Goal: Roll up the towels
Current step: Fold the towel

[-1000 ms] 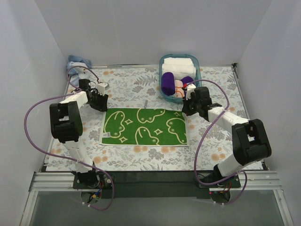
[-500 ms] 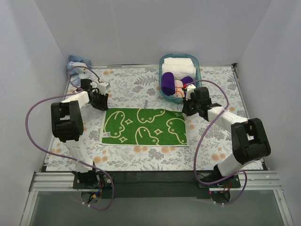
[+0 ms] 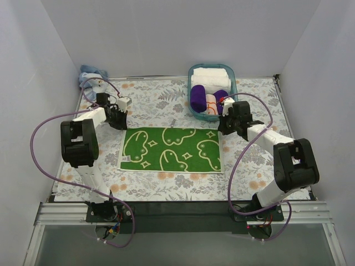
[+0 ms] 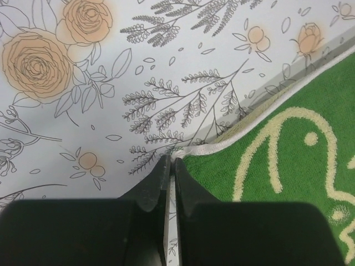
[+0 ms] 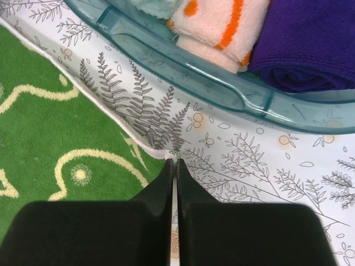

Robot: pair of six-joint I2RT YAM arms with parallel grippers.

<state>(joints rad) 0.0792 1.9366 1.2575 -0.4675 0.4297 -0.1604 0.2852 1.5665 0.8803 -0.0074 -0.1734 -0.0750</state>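
Green towel: lies flat in the middle of the table, between both grippers.
Left gripper: fingers pressed together, tips touching the towel's far left corner.
Right gripper: fingers pressed together, tips at the far right corner, near the basket.

Top view looks down from 6 o'clock on the whole table. Wrist views look closely down at corners of the towel, 10 and 2 o'clock, shared by all.

Green towel with pale yellow looping outlines and a white hem, spread flat, long side left to right, mid tabletop, light blue towel crumpled at far-left corner
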